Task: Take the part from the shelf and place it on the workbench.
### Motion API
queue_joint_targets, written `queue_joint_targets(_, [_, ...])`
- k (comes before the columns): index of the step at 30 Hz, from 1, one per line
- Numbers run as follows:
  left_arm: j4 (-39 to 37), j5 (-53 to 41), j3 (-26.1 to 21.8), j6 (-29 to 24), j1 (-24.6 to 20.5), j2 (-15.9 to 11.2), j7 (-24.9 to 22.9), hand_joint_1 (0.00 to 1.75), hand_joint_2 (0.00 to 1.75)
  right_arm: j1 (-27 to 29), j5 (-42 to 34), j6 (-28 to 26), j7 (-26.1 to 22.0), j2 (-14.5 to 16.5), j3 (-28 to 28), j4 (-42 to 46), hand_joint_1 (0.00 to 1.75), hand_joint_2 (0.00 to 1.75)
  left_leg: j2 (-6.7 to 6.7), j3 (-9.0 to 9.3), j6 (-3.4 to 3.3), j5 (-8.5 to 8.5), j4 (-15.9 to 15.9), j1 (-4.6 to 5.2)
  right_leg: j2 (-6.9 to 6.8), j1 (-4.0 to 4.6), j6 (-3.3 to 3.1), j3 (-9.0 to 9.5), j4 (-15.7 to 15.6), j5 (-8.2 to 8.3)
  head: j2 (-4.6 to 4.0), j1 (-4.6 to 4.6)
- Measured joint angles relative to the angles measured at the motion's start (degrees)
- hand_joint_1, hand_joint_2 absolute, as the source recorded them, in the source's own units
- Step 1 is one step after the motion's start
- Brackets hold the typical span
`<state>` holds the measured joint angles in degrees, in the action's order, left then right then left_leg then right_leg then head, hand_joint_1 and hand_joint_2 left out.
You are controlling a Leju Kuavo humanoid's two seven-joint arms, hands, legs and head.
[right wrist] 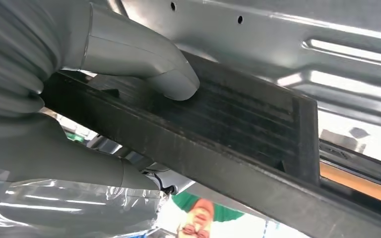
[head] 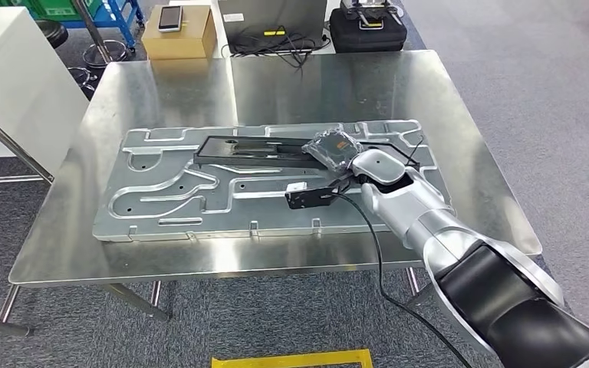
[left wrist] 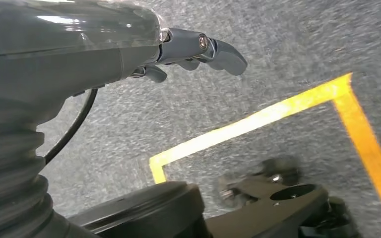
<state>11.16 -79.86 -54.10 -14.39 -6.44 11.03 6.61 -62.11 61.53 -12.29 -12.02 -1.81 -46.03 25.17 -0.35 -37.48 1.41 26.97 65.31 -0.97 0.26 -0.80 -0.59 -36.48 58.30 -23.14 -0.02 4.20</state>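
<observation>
On the steel workbench (head: pixel 69 230) lies a big stamped metal panel (head: pixel 161 192), taking most of the top. Over the panel's far half sits the part (head: pixel 253 149), a long flat black frame, one end in the right hand (head: pixel 336 149), so it is already at the bench. Right wrist view shows the thumb (right wrist: pixel 171 79) pressed on the part's ribbed face with fingers under, a firm clamp on the frame (right wrist: pixel 218 144).

Handling, my guess: rigid, thin, fairly light, but long, so holding one end gives leverage and it may droop or twist. Matte ribbed surface looks grippy, not slippery. Not fragile-looking. Best hold is along a side rail, as now.

In the way: panel ribs and raised tabs could catch the frame's edge on set-down; a small black bracket (head: pixel 310 198) and a cable (head: pixel 376 253) sit just beside the wrist.

Beyond the bench: cardboard box (head: pixel 180 32), black case (head: pixel 368 27).

Left hand (left wrist: pixel 198 49) hangs over carpet by yellow tape (left wrist: pixel 258 121), fingers loosely apart, holding nothing.
</observation>
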Motion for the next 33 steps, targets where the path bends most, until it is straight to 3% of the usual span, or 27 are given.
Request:
queue_joint_targets(1, [0.0, 0.0, 0.0, 0.0, 0.0, 0.0, 0.0, 0.0, 1.75, 0.0, 0.0, 0.0, 0.2, 0.1, 0.0, -0.3, 0.0, 0.0, -0.04, 1.61, -0.12, -1.31, -3.5, 0.02, 0.1, 0.0, 0.3, 0.0, 0.2, -0.16, 0.0, 0.0])
queue_joint_targets(2, [0.0, -0.1, 0.0, 0.0, 0.1, 0.0, 0.0, 0.0, 1.75, -0.1, 0.1, 0.0, 0.4, 0.1, 0.0, -0.6, 0.0, 0.0, -0.08, 2.58, -0.33, -1.9, -5.7, 0.11, 0.18, 0.02, 0.65, -0.04, 0.3, -0.22, 0.0, 0.0])
queue_joint_targets(6, [0.0, -0.2, 0.0, -0.9, 0.3, -0.1, 0.2, 0.0, 0.0, 0.1, 0.3, 0.1, 0.8, 0.2, 0.1, -1.6, 0.0, 0.0, -0.2, 3.0, -2.01, -2.33, -7.0, 0.48, 0.15, -0.16, 2.07, -0.3, 0.6, -0.47, 0.0, -0.01])
queue_joint_targets(8, [0.0, 0.0, 0.0, -1.5, 0.3, -0.1, -0.1, 0.0, 0.0, 0.2, 0.3, 0.1, 0.9, 0.2, 0.3, -1.9, 0.0, 0.0, -0.16, 3.08, -2.77, -2.71, -7.4, 0.51, 0.08, -0.3, 2.31, -2.05, 4.6, -3.07, 0.0, -0.01])
queue_joint_targets(10, [0.0, 0.3, 0.0, -1.2, 0.3, -0.1, -0.8, 0.0, 0.0, 0.3, 0.4, 0.3, 0.9, 0.2, 0.5, -2.3, 0.0, 0.0, -0.12, 2.98, -3.15, -2.84, -7.4, 0.82, 0.05, -0.28, 2.31, -5.57, 12.6, -6.96, 0.0, 0.0])
queue_joint_targets(11, [0.0, 0.4, 0.0, -1.0, 0.3, -0.1, -1.3, 0.0, 0.0, 0.4, 0.5, 0.4, 0.9, 0.2, 0.6, -2.5, 0.0, 0.0, -0.12, 2.95, -3.27, -2.89, -7.3, 0.99, 0.04, -0.25, 2.29, -6.98, 15.8, -8.09, 0.0, 0.0])
queue_joint_targets(12, [0.0, 0.5, 0.0, -0.9, 0.3, -0.1, -1.9, 0.0, 0.0, 0.5, 0.6, 0.5, 1.0, 0.2, 0.7, -2.8, 0.0, 0.0, -0.13, 2.92, -3.36, -2.92, -7.2, 1.15, 0.04, -0.19, 2.19, -7.5, 17.2, -8.19, 0.0, 0.0])
queue_joint_targets(13, [0.0, 0.5, 0.0, -0.9, 0.3, -0.1, -2.6, 0.0, 0.0, 0.5, 0.9, 0.6, 1.2, 0.2, 0.8, -3.0, 0.0, 0.0, -0.16, 2.9, -3.4, -2.96, -7.1, 1.27, 0.04, -0.09, 1.97, -6.86, 16.1, -7.21, 0.0, 0.0])
queue_joint_targets(15, [0.0, 0.6, 0.0, -0.9, 0.4, -0.1, -3.5, 0.0, 0.0, 0.3, 1.3, 0.8, 1.6, 0.2, 1.1, -3.2, 0.0, 0.0, -0.23, 2.84, -3.36, -2.91, -6.9, 1.44, 0.06, 0.29, 1.22, -3.03, 8.6, -3.67, 0.0, 0.0])
queue_joint_targets(17, [0.0, 0.8, -0.1, -0.7, 0.3, 0.0, -3.8, 0.0, 0.0, -0.2, 1.5, 1.0, 1.9, 0.2, 1.4, -3.4, 0.0, 0.0, -0.28, 2.52, -3.11, -2.93, -6.7, 1.63, 0.05, 0.81, 0.56, 0.05, 2.2, -1.39, 0.0, 0.0])
queue_joint_targets(19, [0.0, 0.9, -0.1, -0.7, 0.3, 0.0, -3.9, 0.0, 0.0, -0.5, 1.8, 1.2, 2.2, 0.1, 1.6, -3.5, 0.0, 0.0, -0.28, 2.24, -2.69, -3.14, -6.7, 1.68, 0.04, 1.14, 0.27, 0.52, 0.9, -0.99, 0.0, 0.0])
queue_joint_targets(21, [0.0, 1.0, -0.1, -0.7, 0.4, 0.0, -4.1, 0.0, 0.0, -0.7, 2.1, 1.3, 2.7, 0.0, 1.8, -3.6, 0.0, 0.0, -0.28, 2.02, -2.12, -2.83, -6.4, 1.73, -0.11, 0.84, -0.16, 0.44, 0.3, -0.42, 0.0, 0.0])
queue_joint_targets(23, [0.0, 1.1, -0.1, -0.6, 0.6, 0.0, -4.1, 0.0, 0.0, -1.4, 2.4, 1.3, 3.1, -0.3, 2.1, -3.7, 0.0, 0.0, -0.2, 0.87, -1.4, 0.11, -3.3, 1.66, -0.31, 0.45, -0.72, 0.16, -0.4, 0.43, 0.0, 0.01])
queue_joint_targets(25, [0.0, 1.2, -0.1, -0.5, 0.7, 0.0, -4.1, 0.0, 0.0, -2.5, 3.0, 1.4, 3.1, -0.8, 2.4, -3.8, 0.0, 0.0, -0.11, -1.52, -0.76, 4.9, 3.9, 1.21, -0.38, 0.44, -0.92, -0.54, -0.5, 1.12, 0.0, 0.01])
queue_joint_targets(27, [0.0, 1.4, -0.1, -0.5, 0.8, 0.0, -3.8, 0.0, 0.0, -3.5, 3.9, 1.7, 3.3, -1.8, 2.7, -3.9, 0.0, 0.0, -0.09, -2.85, -0.34, 7.49, 9.5, 0.79, -0.52, 0.44, -0.74, -1.29, -0.5, 1.69, 0.0, 0.01])
queue_joint_targets(28, [0.0, 1.5, -0.2, -0.5, 0.9, 0.0, -3.7, 0.0, 0.0, -4.0, 4.3, 1.8, 3.4, -2.5, 2.8, -3.9, 0.0, 0.0, -0.07, -2.0, -0.21, 7.19, 9.2, 0.61, -0.6, 0.43, -0.6, -1.6, -0.4, 1.96, 0.0, 0.01])
queue_joint_targets(29, [0.0, 1.6, -0.2, -0.5, 1.0, 0.0, -3.5, 0.0, 0.0, -4.6, 4.6, 1.9, 3.6, -3.3, 3.1, -4.0, 0.0, 0.0, -0.06, 0.0, -0.15, 5.92, 6.6, 0.46, -0.69, 0.39, -0.42, -1.85, -0.4, 2.21, 0.0, 0.01])
queue_joint_targets(31, [0.0, 1.8, -0.2, -0.5, 1.1, 0.0, -3.3, 0.0, 0.0, -6.3, 4.7, 1.9, 3.7, -4.9, 3.8, -4.0, 0.0, 0.0, -0.08, 5.25, -0.22, 2.76, -2.1, 0.38, -0.77, 0.3, 0.1, -2.39, -0.3, 2.77, 0.0, 0.0])
queue_joint_targets(33, [0.0, 1.6, -0.2, -0.4, 1.2, 0.0, -3.3, 0.0, 0.0, -8.5, 5.0, 2.1, 3.7, -6.9, 4.6, -4.0, 0.0, 0.0, -0.21, 7.35, -0.58, 1.19, -7.2, 0.8, -0.87, 0.12, 0.75, -3.28, -0.4, 3.74, 0.0, 0.0])
